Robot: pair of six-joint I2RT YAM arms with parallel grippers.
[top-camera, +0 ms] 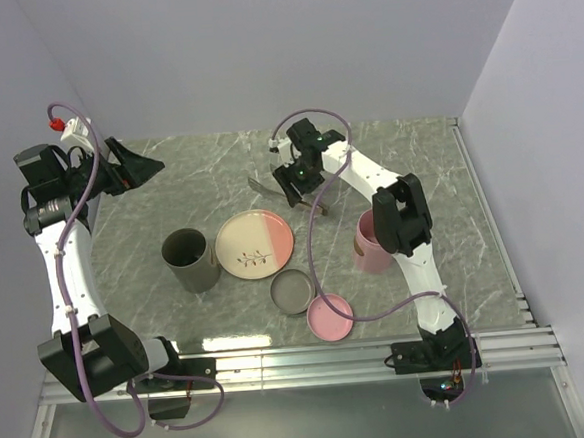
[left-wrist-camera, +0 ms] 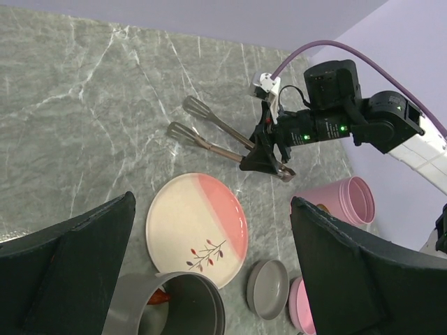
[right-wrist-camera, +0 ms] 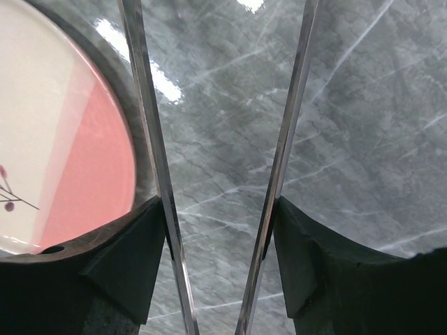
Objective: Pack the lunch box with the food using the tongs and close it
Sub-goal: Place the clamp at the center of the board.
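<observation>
holding the tongs just far of the plate, tips pointing left, with right gripper clamped on both arms and left gripper spread wide, holding nothing, at far left. likely fetching food next, which calls for finding it first, maybe inside the grey cup.

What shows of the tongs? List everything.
The tongs are thin, shiny silver metal: two slim arms spread in a narrow V, broader at the tips and joined at the other end. The right gripper clasps them near the joint, one finger outside each arm. They lie low over the grey table, beyond the plate; whether the tips touch it I cannot tell.
</observation>
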